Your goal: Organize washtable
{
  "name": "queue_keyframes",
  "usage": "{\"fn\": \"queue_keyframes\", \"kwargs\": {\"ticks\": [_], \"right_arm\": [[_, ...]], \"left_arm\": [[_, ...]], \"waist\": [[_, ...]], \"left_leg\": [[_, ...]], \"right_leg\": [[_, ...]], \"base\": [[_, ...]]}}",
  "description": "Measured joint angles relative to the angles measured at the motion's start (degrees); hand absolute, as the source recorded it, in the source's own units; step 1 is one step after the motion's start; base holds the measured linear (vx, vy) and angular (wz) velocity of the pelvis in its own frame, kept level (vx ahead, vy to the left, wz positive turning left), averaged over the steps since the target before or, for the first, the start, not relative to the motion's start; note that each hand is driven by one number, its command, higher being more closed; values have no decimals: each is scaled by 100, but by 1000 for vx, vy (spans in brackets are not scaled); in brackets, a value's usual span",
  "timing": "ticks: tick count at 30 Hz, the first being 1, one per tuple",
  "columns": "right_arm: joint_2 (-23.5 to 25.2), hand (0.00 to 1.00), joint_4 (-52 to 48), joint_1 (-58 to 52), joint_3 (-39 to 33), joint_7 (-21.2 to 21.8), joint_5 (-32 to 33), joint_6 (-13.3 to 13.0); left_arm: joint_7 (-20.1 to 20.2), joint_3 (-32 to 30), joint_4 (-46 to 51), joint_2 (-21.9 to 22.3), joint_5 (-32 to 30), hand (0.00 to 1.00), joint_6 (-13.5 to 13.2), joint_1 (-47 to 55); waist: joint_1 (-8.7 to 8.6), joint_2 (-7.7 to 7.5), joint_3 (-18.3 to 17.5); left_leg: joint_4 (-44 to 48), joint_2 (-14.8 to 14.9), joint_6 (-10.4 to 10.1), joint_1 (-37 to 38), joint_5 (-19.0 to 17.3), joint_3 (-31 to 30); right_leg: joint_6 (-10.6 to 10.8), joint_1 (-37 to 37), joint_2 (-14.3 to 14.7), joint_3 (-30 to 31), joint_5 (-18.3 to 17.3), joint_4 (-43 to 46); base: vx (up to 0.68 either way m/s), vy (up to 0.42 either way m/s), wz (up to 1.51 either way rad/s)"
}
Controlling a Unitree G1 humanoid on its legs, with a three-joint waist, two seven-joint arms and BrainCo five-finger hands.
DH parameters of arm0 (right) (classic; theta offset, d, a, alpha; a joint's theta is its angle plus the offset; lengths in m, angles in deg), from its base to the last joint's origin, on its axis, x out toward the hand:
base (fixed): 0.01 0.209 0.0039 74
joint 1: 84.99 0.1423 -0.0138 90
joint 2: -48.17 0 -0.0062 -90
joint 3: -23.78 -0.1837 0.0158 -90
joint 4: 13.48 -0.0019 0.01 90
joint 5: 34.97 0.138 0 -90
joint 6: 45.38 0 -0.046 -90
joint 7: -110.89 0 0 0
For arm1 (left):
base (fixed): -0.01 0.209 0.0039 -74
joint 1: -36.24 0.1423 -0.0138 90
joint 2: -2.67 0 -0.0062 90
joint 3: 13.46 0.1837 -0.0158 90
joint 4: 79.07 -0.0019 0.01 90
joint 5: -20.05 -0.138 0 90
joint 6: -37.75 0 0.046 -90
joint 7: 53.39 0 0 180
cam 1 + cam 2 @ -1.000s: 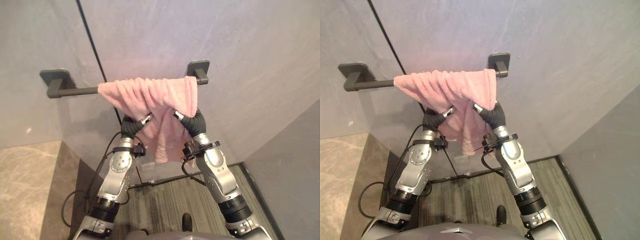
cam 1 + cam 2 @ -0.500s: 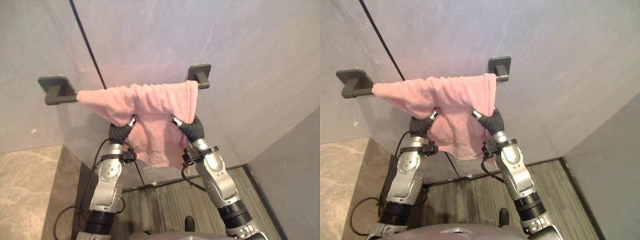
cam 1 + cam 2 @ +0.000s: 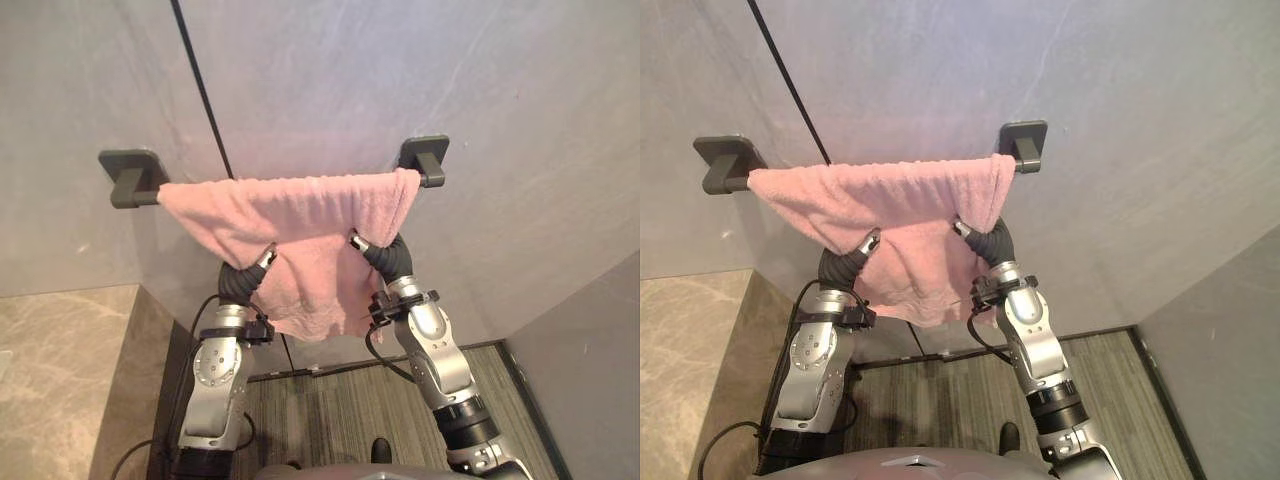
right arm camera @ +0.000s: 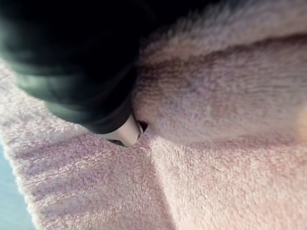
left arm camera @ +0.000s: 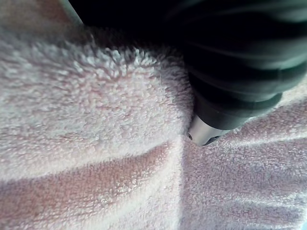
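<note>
A pink towel [image 3: 290, 205] hangs over a dark wall-mounted bar, covering it from the left bracket [image 3: 128, 175] to the right bracket [image 3: 425, 158]. Its lower part droops in folds between my arms. My left hand [image 3: 250, 275] reaches up to the towel's left half, and its dark ribbed cover shows, with the silver fingertip in front of the cloth. My right hand [image 3: 382, 252] goes up to the right half in the same way. In the wrist views the pink pile [image 5: 96, 143] [image 4: 216, 120] lies right against each hand's cover [image 5: 230, 72] [image 4: 72, 62].
The bar is fixed to a grey wall with a dark vertical seam [image 3: 200, 90]. A beige stone counter [image 3: 50, 380] lies at the lower left. Striped flooring [image 3: 330, 400] runs below, and a grey side wall [image 3: 590, 380] closes the right.
The towel was bunched toward the right bracket and has been spread leftward, covering the bare stretch of bar. My left hand moved left in front of it. The camera shifted slightly.
</note>
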Motion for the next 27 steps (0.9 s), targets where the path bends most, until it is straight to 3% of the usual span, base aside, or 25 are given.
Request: {"fn": "queue_keyframes", "kwargs": {"ticks": [11, 12, 21, 27], "right_arm": [[377, 100, 10, 127, -285, -14, -135, 0], [380, 0, 8, 140, -294, -14, -159, -1], [395, 0, 5, 124, -547, -130, -168, -6], [361, 0, -7, -53, -1142, -320, -159, -9]], "left_arm": [[40, -45, 79, 242, 0, 100, 1, -33], [41, -48, 79, 277, 0, 0, 1, -33], [35, -482, 66, 412, 2, 0, 14, 36], [-139, -955, -14, 401, 117, 0, 24, 464]], "waist": [[-3, -71, 230], [-5, -62, 279], [-23, -40, 326], [-6, -47, 329]], "left_leg": [[50, -25, 22, 73, -14, -15], [43, -25, 32, 78, -23, -17], [97, -30, 38, 88, -31, -13], [96, -30, 39, 81, -31, -8]], "right_leg": [[19, 68, -35, -27, -14, 13], [43, 91, -39, -27, -39, 28], [61, 39, -44, -22, -93, 107], [61, 31, -47, -19, -93, 108]], "base": [[18, 2, 1], [0, 0, 0], [0, 0, 0], [0, 0, 0]]}}
